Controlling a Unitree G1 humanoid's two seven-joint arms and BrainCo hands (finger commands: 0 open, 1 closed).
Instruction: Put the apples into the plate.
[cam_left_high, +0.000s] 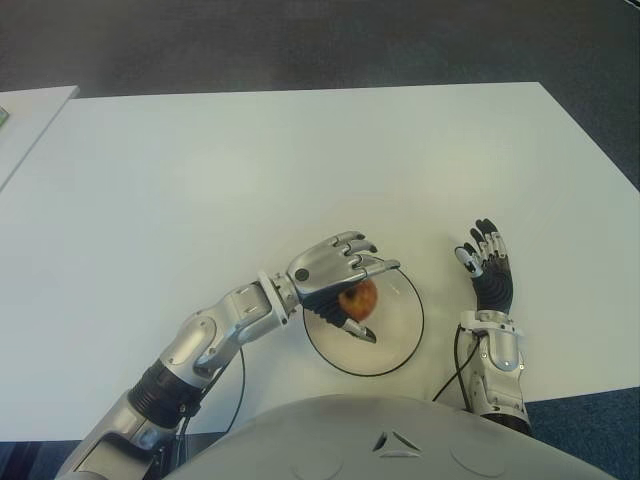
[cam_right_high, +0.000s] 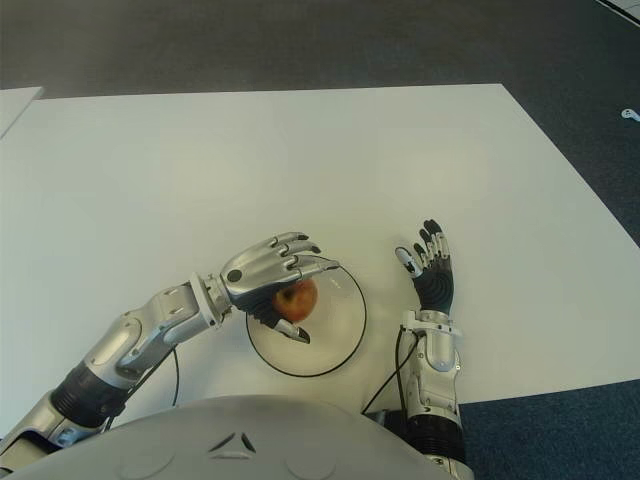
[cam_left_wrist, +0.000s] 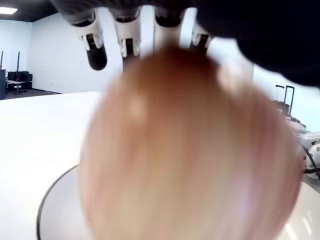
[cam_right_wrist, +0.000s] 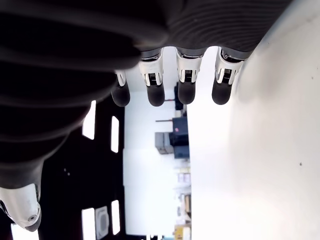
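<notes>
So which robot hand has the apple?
Neither: the left hand is open over the plate and has let the apple go. The right hand beside the plate is open, holding nothing.

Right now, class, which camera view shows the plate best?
The left eye view: the plate shows whole, its dark rim clear, under the open left hand, which has let the apple go. The right eye view matches it. The left wrist view shows only a rim arc; the right wrist view shows none.
</notes>
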